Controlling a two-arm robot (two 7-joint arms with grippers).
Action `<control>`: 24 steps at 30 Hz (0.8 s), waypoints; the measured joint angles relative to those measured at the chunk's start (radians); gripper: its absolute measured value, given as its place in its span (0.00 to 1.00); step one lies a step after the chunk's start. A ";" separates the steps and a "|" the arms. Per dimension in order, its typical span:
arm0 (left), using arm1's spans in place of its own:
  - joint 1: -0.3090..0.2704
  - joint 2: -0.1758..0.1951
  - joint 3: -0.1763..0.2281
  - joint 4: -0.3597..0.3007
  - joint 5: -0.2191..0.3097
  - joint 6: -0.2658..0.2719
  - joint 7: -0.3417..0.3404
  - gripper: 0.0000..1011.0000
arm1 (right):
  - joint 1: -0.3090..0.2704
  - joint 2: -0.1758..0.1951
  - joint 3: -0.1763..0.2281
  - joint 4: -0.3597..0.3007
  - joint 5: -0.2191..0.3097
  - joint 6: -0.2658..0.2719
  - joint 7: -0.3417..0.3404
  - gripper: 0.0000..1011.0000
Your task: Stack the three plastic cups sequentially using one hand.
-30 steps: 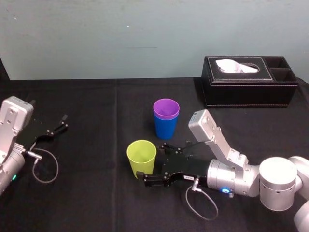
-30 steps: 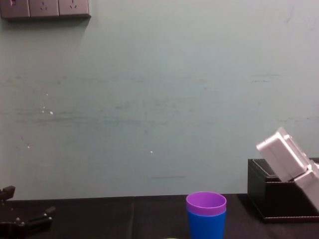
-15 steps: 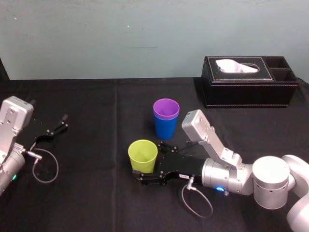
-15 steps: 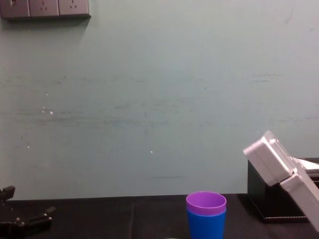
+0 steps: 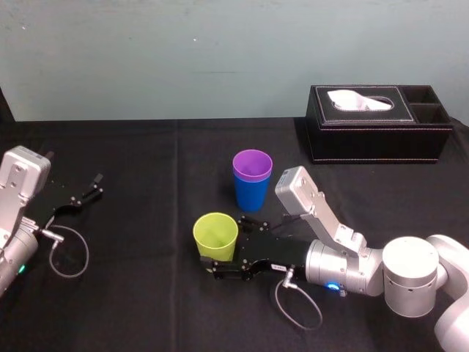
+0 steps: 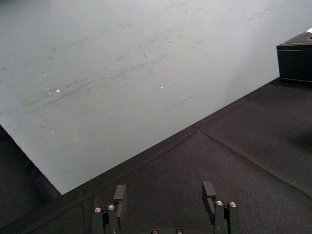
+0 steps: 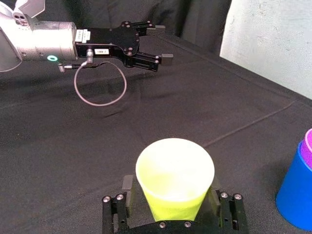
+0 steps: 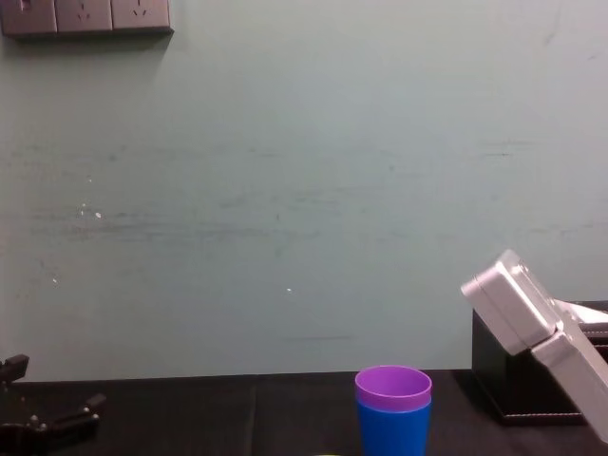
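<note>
Two of the three cups are already nested: the purple plastic tumbler (image 5: 252, 163) sits inside the bright blue plastic tumbler (image 5: 250, 194) near the middle of the black cloth-covered table (image 5: 146, 147). Over the last second my black, white-labelled right gripper (image 5: 226, 243) has slid further toward the robot's left. The tapered yellow-green plastic tumbler (image 7: 174, 178), which stood just ahead of the fingertips, now stands upright between them, nearer the robot than the nested pair. The fingers (image 7: 127, 188) are spread, one on each side of its lower wall. The right wrist view shows a sliver of gap on one side, so I judge nothing is gripped yet. The cup itself has barely shifted. That puts me at the closing step, before lifting it onto the purple one. My black left gripper (image 6: 164, 187) lies parked at the table's left, fingers apart.
</note>
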 joint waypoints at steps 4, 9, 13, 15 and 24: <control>0.000 0.000 0.000 0.000 0.000 0.000 0.000 1.00 | 0.000 0.000 0.000 -0.001 0.000 0.000 0.000 0.83; 0.000 0.000 0.000 0.000 0.000 0.000 0.000 1.00 | -0.001 0.001 0.001 -0.001 0.000 0.000 0.000 0.75; 0.000 0.000 0.000 0.000 0.000 0.000 0.000 1.00 | -0.001 0.001 0.001 -0.002 0.000 0.001 0.000 0.73; 0.000 0.000 0.000 0.000 0.000 0.000 0.000 1.00 | -0.001 0.001 0.001 -0.002 0.000 0.001 0.000 0.73; 0.000 0.000 0.000 0.000 0.000 0.000 0.000 1.00 | -0.001 0.002 0.002 -0.002 0.001 0.001 0.000 0.72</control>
